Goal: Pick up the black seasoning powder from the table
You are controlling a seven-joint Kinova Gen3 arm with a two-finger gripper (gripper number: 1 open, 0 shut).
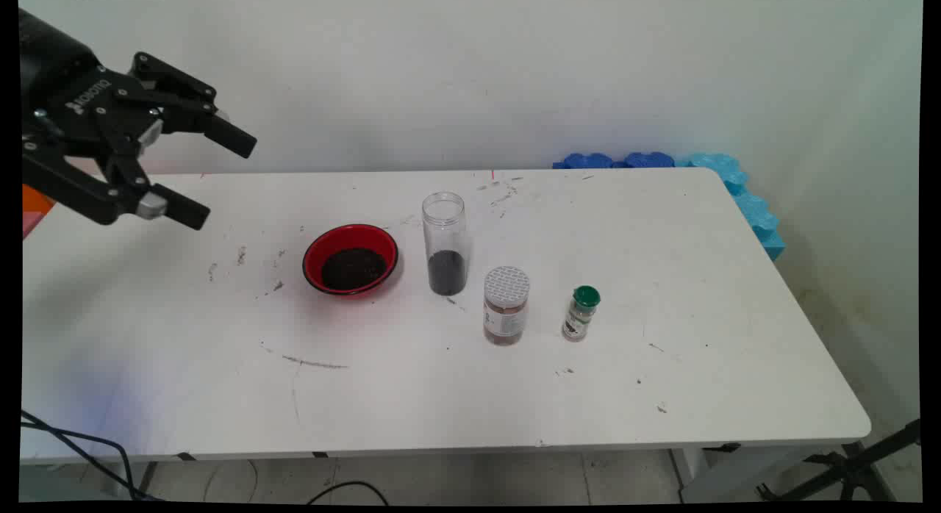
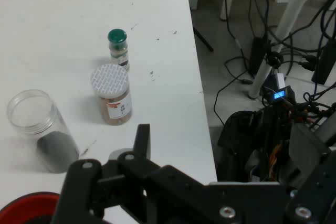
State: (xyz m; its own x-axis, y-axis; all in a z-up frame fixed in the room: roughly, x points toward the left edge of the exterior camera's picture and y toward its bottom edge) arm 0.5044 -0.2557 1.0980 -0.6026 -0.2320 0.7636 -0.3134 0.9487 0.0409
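Observation:
My gripper (image 1: pixel 220 179) hangs open and empty above the table's far left, well clear of everything. Closest to it is a red bowl (image 1: pixel 351 259) with dark grounds, to its right and lower. Beyond the bowl stands a tall clear jar (image 1: pixel 445 242) without a lid, dark powder in its bottom. Then come a brown-filled jar with a white patterned lid (image 1: pixel 506 305) and a small green-capped bottle (image 1: pixel 581 313). The hand view shows the green-capped bottle (image 2: pixel 117 48), the white-lidded jar (image 2: pixel 111 94), the clear jar (image 2: pixel 42 129) and the bowl's rim (image 2: pixel 23 207), with one black finger (image 2: pixel 142 139) in front.
Blue foam pieces (image 1: pixel 665 161) line the white table's (image 1: pixel 470 395) back right corner and right edge. Scuff marks dot the tabletop. In the hand view, cables and electronics (image 2: pixel 275 129) lie on the floor beyond the table's edge.

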